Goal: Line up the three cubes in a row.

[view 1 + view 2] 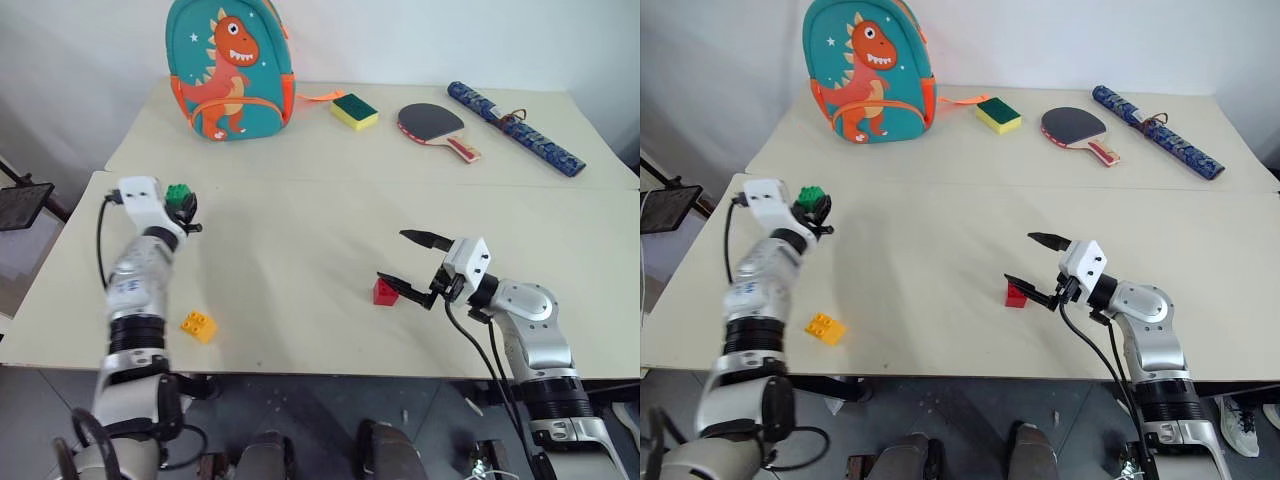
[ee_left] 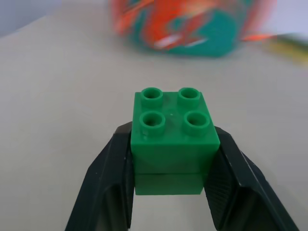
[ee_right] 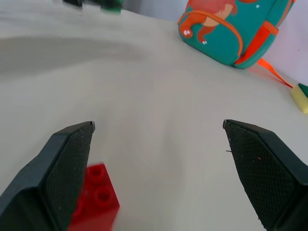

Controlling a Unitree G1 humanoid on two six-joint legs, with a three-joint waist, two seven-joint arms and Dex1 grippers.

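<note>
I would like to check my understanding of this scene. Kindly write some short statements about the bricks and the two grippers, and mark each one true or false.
1. The left gripper is shut on the green brick. True.
2. The right gripper holds the red brick. False: its fingers are spread wide, and the red brick lies on the table beside one of them.
3. The yellow-orange brick lies on the table near the left arm. True.
4. The three bricks already form a row. False: they are far apart from each other.
5. The sponge lies next to the red brick. False: it lies far back, near the backpack.
</note>
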